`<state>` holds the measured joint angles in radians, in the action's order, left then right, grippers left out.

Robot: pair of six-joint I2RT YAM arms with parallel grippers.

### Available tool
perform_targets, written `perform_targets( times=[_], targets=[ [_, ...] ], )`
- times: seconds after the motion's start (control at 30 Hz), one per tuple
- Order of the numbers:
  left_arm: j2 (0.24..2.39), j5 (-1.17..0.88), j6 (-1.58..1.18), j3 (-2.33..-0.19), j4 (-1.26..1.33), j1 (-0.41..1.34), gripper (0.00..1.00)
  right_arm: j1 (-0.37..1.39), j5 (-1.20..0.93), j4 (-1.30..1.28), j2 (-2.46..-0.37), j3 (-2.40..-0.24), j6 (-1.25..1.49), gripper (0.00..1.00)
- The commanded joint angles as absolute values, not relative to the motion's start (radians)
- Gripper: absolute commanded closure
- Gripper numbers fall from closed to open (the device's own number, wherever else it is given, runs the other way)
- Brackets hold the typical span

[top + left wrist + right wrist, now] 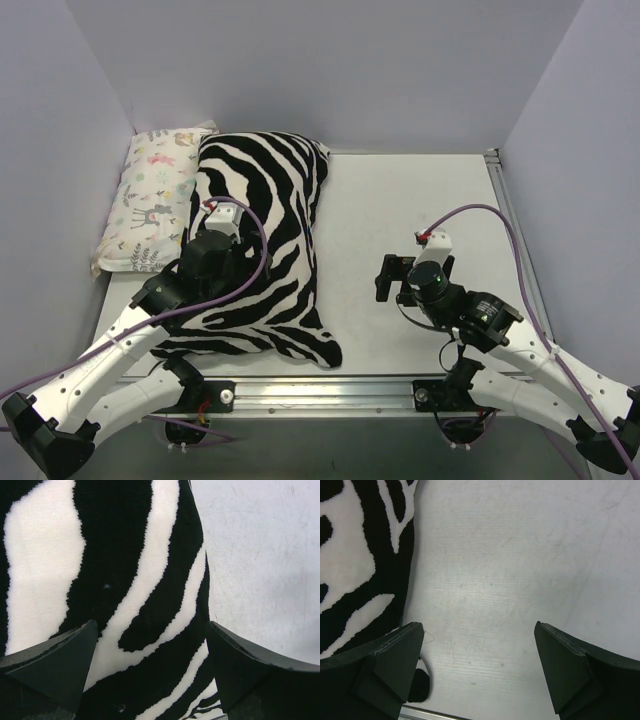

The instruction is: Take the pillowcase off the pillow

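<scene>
Our open left gripper [151,630] hovers over the pillowcase [265,200], right gripper [479,627] open beside it; approaching, we must next pinch fabric.

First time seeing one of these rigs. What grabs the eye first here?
The bold zebra-striped pillowcase, stuffed full, lying on the left half of the white table. The left claw hangs open over its stripes, while the right claw is open over bare table beside it. A smaller pastel animal-print pillow lies by the left wall.
</scene>
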<state>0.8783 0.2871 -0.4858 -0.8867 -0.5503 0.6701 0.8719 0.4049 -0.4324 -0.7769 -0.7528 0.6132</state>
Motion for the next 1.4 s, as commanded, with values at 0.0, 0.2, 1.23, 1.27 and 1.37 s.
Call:
perform_targets(
  times=[0.0,0.2,1.23,1.27,1.37],
  targets=[
    [0.868,0.272,-0.480,-0.913,-0.534,0.667,0.03,0.873,0.388,-0.397,-0.781,-0.784,0.626,0.00],
    [0.902,0.281,-0.483,-0.931,-0.534,0.678,0.02,0.874,0.339,-0.370,-0.792,-0.785,0.595,0.00],
    [1.799,0.683,-0.285,-1.624,-0.729,0.729,0.03,0.380,-0.371,0.452,-1.342,-0.684,0.844,0.00],
    [1.815,0.670,-0.284,-1.632,-0.739,0.726,0.02,0.382,-0.376,0.466,-1.367,-0.711,0.845,0.00],
    [1.873,0.725,-0.287,-1.623,-0.764,0.716,0.03,0.382,-0.416,0.529,-1.489,-0.779,0.876,0.00]
  ],
)
